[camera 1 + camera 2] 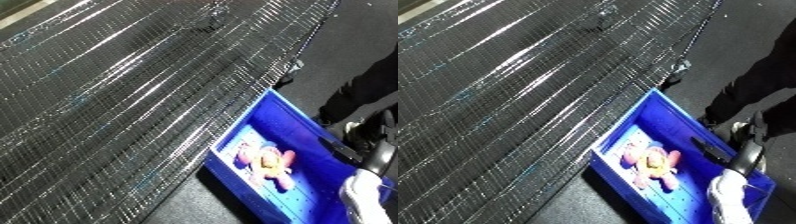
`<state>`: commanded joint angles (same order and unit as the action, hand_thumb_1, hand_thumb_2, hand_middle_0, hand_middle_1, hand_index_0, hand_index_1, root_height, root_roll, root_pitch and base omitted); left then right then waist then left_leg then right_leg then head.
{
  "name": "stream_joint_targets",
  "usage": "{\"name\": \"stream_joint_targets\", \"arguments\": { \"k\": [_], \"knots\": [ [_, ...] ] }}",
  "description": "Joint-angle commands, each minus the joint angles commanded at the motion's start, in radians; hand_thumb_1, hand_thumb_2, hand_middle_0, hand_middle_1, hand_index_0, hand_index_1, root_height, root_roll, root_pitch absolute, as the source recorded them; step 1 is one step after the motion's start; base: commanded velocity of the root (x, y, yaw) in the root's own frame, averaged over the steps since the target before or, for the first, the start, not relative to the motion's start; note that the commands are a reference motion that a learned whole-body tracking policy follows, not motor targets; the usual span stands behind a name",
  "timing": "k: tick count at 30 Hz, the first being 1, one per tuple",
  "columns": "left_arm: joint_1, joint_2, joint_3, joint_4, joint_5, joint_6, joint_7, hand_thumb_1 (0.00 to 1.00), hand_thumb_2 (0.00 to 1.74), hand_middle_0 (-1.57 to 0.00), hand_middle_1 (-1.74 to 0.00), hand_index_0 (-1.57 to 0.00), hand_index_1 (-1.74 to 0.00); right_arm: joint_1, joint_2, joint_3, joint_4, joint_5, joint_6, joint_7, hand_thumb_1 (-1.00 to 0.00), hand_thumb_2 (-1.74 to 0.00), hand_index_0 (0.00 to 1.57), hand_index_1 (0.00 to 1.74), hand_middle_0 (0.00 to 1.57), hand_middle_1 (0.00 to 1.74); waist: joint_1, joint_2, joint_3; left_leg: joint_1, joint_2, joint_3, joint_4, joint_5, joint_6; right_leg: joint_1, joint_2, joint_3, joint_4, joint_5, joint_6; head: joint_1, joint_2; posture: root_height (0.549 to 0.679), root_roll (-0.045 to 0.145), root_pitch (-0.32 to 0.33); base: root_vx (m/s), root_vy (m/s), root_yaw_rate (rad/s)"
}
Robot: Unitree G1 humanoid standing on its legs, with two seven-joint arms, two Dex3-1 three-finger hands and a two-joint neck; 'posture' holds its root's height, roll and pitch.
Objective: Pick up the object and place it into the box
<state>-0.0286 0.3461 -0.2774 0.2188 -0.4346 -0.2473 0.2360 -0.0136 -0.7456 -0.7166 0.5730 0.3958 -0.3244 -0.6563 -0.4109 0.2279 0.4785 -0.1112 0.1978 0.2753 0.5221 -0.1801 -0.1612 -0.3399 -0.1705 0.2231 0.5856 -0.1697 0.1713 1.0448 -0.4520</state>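
Observation:
A pink and yellow plush toy point(266, 163) lies on the floor of the blue bin point(286, 119), apart from any hand. My right hand point(709, 150) shows at the lower right, black, reaching over the bin's right rim. Its fingers look straight and hold nothing. Behind it come the silver wrist and the white forearm point(727, 199). The hand hangs to the right of the toy and a little above it. My left hand shows in neither view.
A large wire-mesh tabletop point(133, 90) fills the left and upper part of the view, and its edge runs along the bin's left side. Dark floor point(200, 205) lies below the bin and at the upper right.

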Motion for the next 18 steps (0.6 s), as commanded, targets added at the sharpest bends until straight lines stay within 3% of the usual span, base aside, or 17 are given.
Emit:
{"name": "stream_joint_targets", "arguments": {
  "k": [8,18],
  "knots": [
    [0.012,0.000,0.023,-0.015,-0.007,0.002,-0.003,1.00,1.74,-1.57,-1.74,-1.57,-1.74,0.016,0.018,0.022,-0.033,0.012,-0.014,0.043,0.00,0.00,0.00,0.00,0.00,0.00,0.013,-0.006,-0.001,-0.006,0.001,-0.006,-0.006,0.009,-0.0003,0.003,-0.0003,-0.004,-0.009,0.002,0.0006,-0.034,-0.014,0.642,0.110,-0.124,-0.007,-0.008,0.007],
    [0.043,-0.010,0.097,-0.033,-0.033,0.010,0.013,1.00,1.74,-1.57,-1.74,-1.57,-1.74,0.025,0.114,0.161,-0.309,-0.085,0.003,0.115,0.00,0.00,0.00,0.00,0.00,0.00,0.060,-0.043,-0.012,-0.019,0.008,-0.029,0.005,0.010,0.0065,0.003,0.0014,-0.020,0.002,0.004,0.0037,-0.145,-0.064,0.641,0.099,-0.125,-0.024,-0.010,0.077]
  ]
}}
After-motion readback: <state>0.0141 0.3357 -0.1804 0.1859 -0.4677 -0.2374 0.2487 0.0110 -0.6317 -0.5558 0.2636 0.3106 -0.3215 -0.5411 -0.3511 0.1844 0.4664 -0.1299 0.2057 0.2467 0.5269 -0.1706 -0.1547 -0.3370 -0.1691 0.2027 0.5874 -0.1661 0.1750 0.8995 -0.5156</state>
